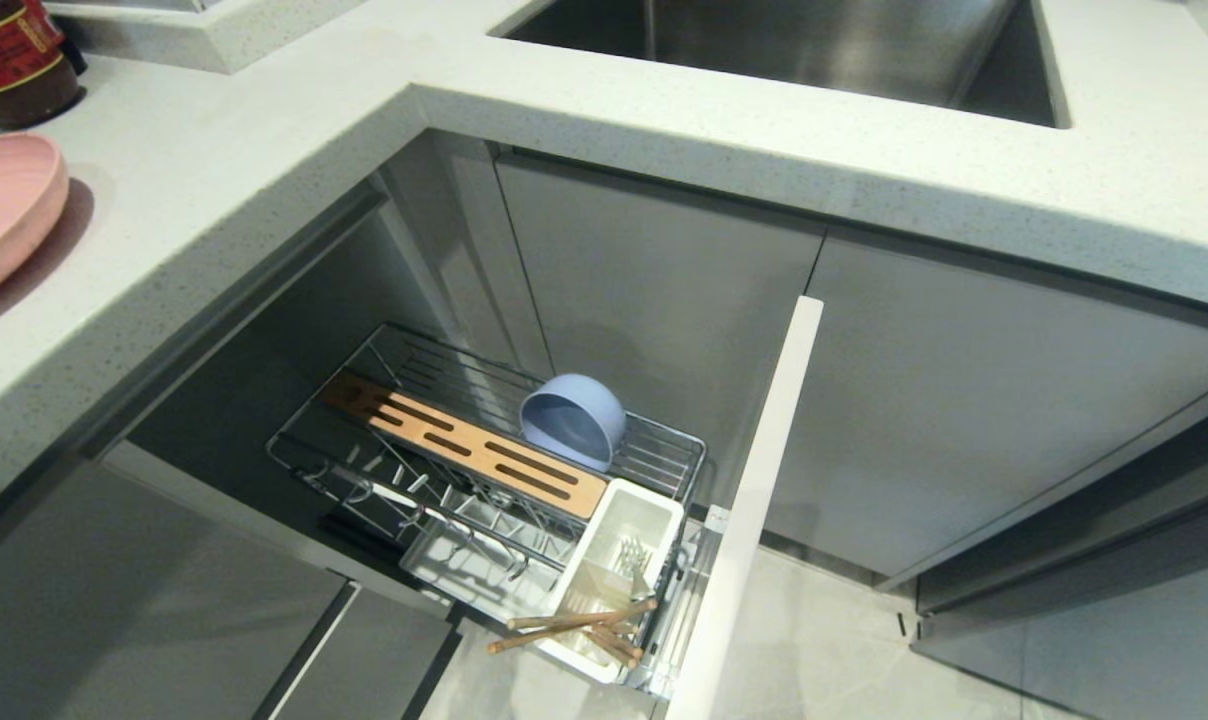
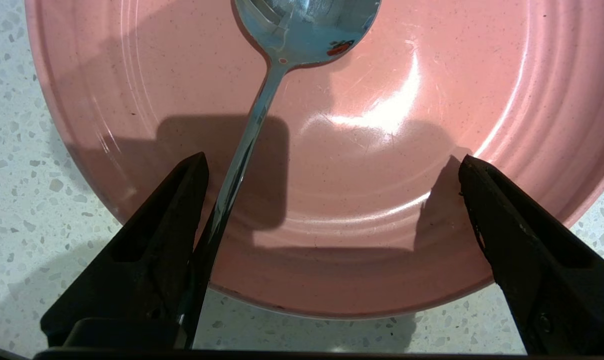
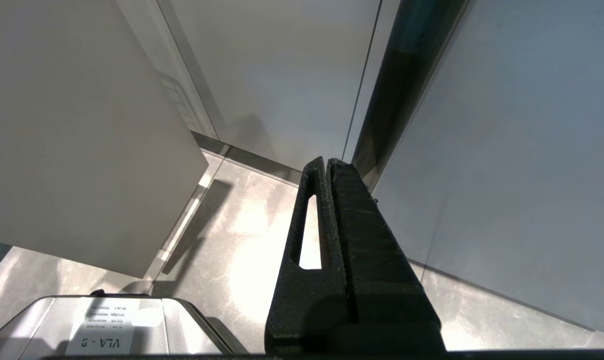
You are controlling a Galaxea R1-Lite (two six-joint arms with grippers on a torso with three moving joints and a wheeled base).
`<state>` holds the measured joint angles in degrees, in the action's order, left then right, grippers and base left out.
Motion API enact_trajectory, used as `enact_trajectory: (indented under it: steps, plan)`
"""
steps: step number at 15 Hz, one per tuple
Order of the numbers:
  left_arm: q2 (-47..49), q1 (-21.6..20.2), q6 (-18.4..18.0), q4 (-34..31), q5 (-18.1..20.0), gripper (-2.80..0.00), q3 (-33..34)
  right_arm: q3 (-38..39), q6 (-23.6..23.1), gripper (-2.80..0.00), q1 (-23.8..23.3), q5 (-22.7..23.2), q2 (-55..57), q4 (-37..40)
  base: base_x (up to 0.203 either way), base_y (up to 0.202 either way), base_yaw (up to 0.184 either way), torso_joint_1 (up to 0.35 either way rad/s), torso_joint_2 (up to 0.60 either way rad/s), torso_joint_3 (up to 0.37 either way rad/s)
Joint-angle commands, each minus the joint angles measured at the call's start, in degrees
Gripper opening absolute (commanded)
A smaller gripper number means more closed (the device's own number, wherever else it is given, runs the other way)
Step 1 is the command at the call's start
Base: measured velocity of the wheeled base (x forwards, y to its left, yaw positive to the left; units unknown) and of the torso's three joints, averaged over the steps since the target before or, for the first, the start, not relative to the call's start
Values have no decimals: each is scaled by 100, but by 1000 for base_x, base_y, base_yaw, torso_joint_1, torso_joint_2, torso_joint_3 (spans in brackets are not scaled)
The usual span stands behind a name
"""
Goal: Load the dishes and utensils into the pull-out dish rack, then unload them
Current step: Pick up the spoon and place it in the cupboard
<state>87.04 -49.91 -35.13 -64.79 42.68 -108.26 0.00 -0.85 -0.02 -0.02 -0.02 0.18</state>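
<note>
On the speckled white countertop (image 1: pixel 204 190), at the far left, the salmon-pink plate (image 1: pixel 4 215) lies flat, with a dark jar (image 1: pixel 14 60) standing behind it. Seen through the left wrist camera, the left gripper (image 2: pixel 332 167) hangs right above that plate, its two black fingers (image 2: pixel 147 265) spread wide with nothing between them gripped. The silver spoon (image 2: pixel 262 105) lies in the plate, bowl end toward the far rim, its long handle running back over the near rim and passing just inside one finger; I cannot tell whether the finger touches it.

Further right and lower, under the counter's corner, the pull-out dish rack (image 1: pixel 384 480) stands drawn out of the cabinet. Its slotted wood strip (image 1: pixel 464 445) runs along the middle. The pale blue bowl (image 1: pixel 574 418) sits tipped on its side among the chrome wires behind the strip, its opening turned toward the front. Nearer the front stands the white cutlery cup (image 1: pixel 614 560), and the wooden chopsticks (image 1: pixel 579 625) lie across its near end, poking out over its edge toward the left. The tall white front panel (image 1: pixel 754 510) rises just beside the cup. Above and behind, a steel sink (image 1: pixel 794 45) is set into the counter.

Over on the right, the right gripper (image 3: pixel 327 170) hangs low over the grey floor tiles (image 3: pixel 242 235) by the cabinet doors, its fingers pressed together, empty.
</note>
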Motion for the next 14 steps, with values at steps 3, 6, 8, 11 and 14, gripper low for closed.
enact_trajectory:
  steps: [3, 6, 8, 11, 14]
  plan:
    - [15, -1, -29, -25, 21, 0, -10, 0, -3, -280, 1, 2, 2, -1, 0, 0, 0, 0, 0, 0]
    - [41, -1, -29, -25, 12, -280, -37, 0, -3, -280, 1, 2, 2, -1, 0, 0, 0, 0, 0, 0]
    - [32, -1, -29, -25, 12, -280, -37, 0, -3, -280, 2, 2, 2, -1, 0, 0, 0, 0, 0, 0]
    - [32, -1, -29, -25, 12, -280, -37, 0, -3, -280, 2, 0, 2, -1, 0, 0, 0, 0, 0, 0]
    - [3, -1, -20, -33, 14, -280, -37, 0, -3, -280, 2, 1, 2, -1, 0, 0, 0, 0, 0, 0]
